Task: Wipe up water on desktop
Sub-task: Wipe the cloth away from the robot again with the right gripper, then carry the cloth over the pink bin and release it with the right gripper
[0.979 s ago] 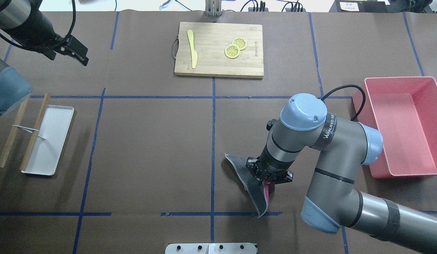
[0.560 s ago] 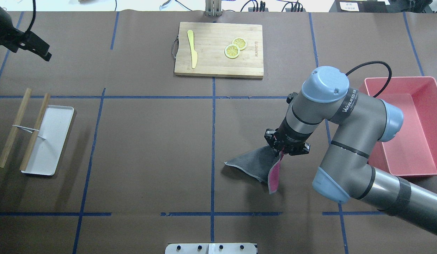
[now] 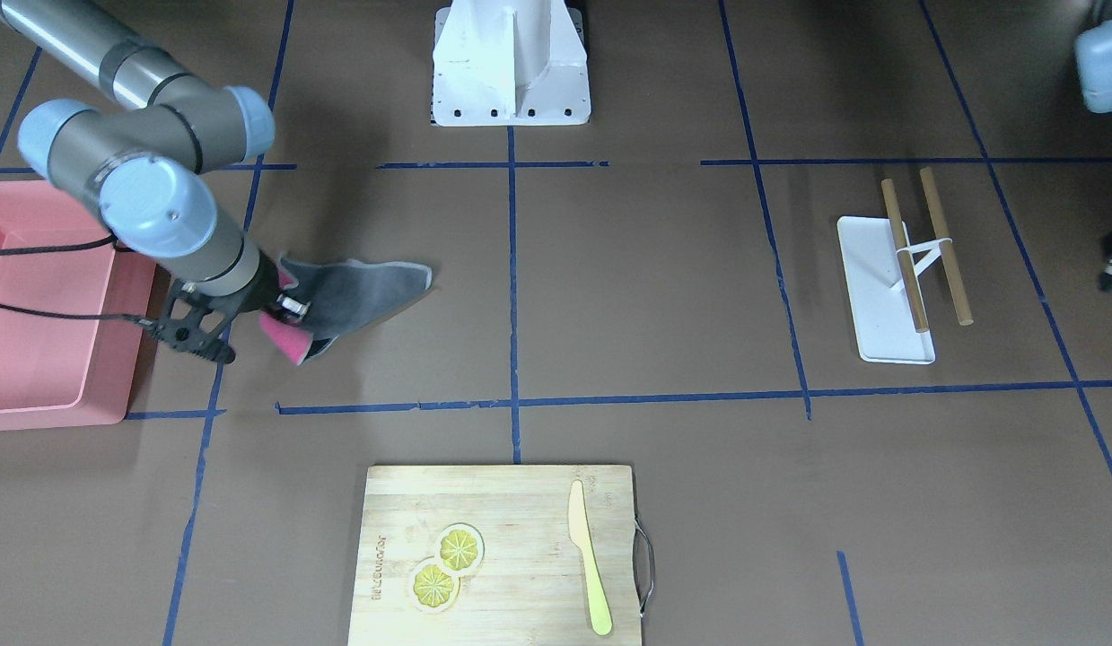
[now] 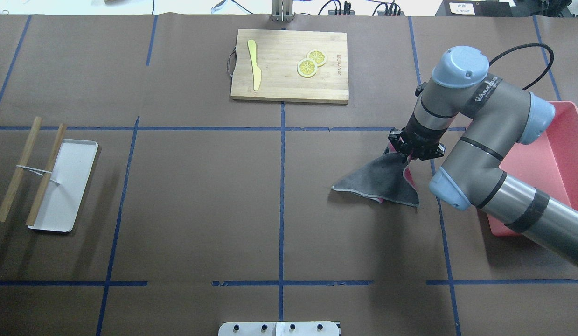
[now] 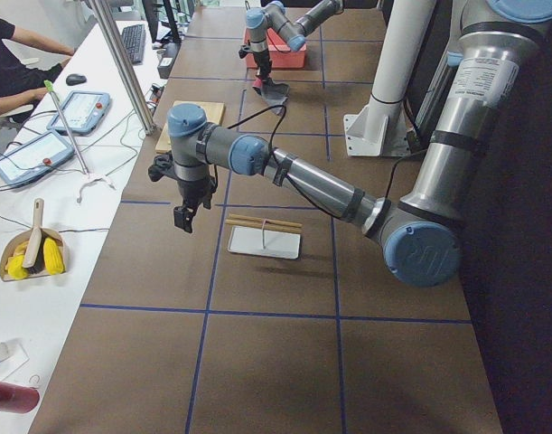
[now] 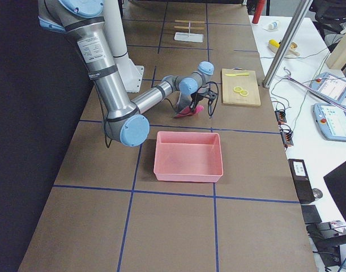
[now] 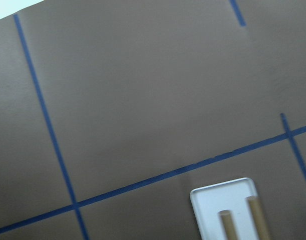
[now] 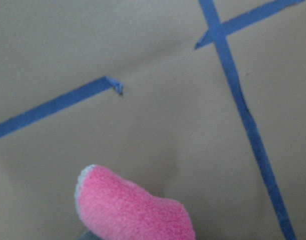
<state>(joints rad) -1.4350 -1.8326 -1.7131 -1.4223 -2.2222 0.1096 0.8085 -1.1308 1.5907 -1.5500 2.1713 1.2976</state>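
Note:
The desktop [image 4: 200, 186] is dark brown and marked by blue tape lines; I see no water on it. My right gripper [image 4: 415, 151] is shut on one end of a grey cloth with a pink underside [image 4: 379, 179], right of centre beside the pink bin. The cloth fans out towards the table's middle, its free edge on or just above the desktop. It also shows in the front-facing view [image 3: 358, 285] and as a pink fold in the right wrist view [image 8: 132, 207]. My left gripper [image 5: 183, 217] hangs above the table's far left; it is wide open.
A wooden cutting board [image 4: 289, 65] with a yellow knife [image 4: 254, 70] and two lemon slices [image 4: 311, 63] lies at the far side. A pink bin [image 4: 554, 158] stands at the right. A white tray [image 4: 65, 184] with two wooden sticks [image 4: 18, 170] lies at the left.
My right gripper has dragged the cloth away from the robot and to the right, towards the pink bin. My left arm has swung out of the overhead view to the left.

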